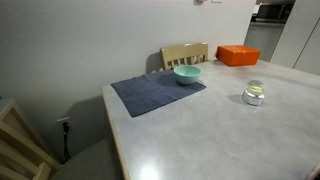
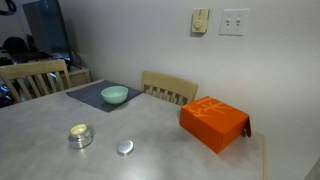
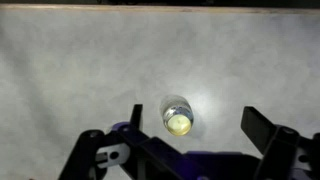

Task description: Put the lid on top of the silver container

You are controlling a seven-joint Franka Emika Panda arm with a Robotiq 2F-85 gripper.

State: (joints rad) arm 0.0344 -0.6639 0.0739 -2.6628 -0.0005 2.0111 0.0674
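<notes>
The silver container (image 2: 80, 135) stands open on the grey table, a small shiny pot with a yellowish inside. It also shows in an exterior view (image 1: 254, 95) and in the wrist view (image 3: 178, 117). The lid (image 2: 124, 147), a small flat silvery disc, lies on the table a short way beside the container. I cannot make it out in the wrist view. My gripper (image 3: 198, 125) is open and empty, high above the table. The container shows between its fingers, nearer the left one. The gripper does not show in either exterior view.
A teal bowl (image 1: 187, 74) sits on a dark blue-grey mat (image 1: 157, 93) at the table's far side. An orange box (image 2: 214, 123) lies near a table corner. Wooden chairs (image 2: 168, 88) stand against the table's edges.
</notes>
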